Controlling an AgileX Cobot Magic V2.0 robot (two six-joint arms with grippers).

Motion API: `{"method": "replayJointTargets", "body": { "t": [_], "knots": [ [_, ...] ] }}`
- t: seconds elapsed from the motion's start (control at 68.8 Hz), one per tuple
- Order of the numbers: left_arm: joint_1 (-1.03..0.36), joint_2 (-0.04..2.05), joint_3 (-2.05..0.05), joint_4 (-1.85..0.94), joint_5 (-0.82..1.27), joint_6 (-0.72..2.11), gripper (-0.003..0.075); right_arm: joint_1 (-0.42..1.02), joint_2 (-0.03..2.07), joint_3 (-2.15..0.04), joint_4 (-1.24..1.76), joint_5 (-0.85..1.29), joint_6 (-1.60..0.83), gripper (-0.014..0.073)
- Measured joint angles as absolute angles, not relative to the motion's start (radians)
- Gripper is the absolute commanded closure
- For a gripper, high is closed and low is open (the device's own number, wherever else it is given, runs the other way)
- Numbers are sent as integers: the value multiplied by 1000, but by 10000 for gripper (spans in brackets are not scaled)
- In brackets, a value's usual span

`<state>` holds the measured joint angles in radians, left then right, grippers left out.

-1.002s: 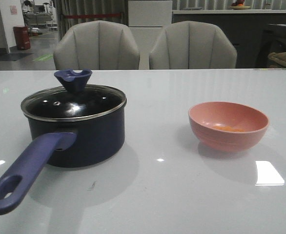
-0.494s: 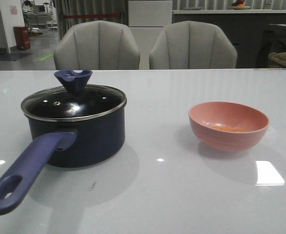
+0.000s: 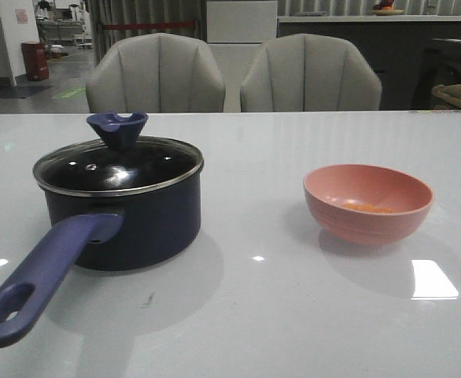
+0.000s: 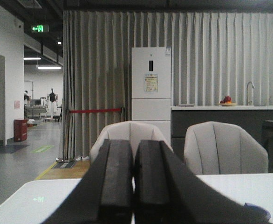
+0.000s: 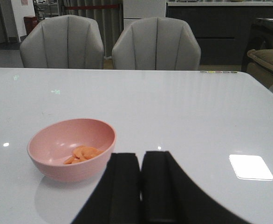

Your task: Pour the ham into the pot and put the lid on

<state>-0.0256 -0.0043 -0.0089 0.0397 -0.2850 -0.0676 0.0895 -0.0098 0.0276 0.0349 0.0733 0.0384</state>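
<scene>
Glossy white table (image 3: 254,315) fronts two grey chairs (image 3: 156,72). At nine o'clock, the dark navy saucepan (image 3: 124,216) wears its glass lid (image 3: 118,164); at three o'clock, orange ham bits (image 3: 370,208) lie in the salmon-pink bowl (image 3: 368,224). Left gripper (image 4: 133,186) and right gripper (image 5: 140,186) sit pressed together, holding nothing.

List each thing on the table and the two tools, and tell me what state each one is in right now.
pot: upright on the table, covered.
lid: seated on the pot.
bowl: upright, uncovered.
ham: lying in the bowl, not yet poured.
left tool: shut, empty.
right tool: shut, empty.
</scene>
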Motion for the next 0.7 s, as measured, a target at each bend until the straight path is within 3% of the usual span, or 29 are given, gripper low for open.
{"method": "replayJointTargets", "body": {
  "t": [0.189, 0.436, 0.697],
  "knots": [
    [-26, 14, -210, 40, -53, -68, 607, 90, -10, 28, 35, 73, 38, 447],
    [-26, 211, -456, 27, 322, -68, 607, 90, -10, 28, 35, 73, 38, 447],
    [-26, 331, -465, 0, 410, -68, 607, 90, -10, 28, 35, 73, 38, 447]
  ]
}}
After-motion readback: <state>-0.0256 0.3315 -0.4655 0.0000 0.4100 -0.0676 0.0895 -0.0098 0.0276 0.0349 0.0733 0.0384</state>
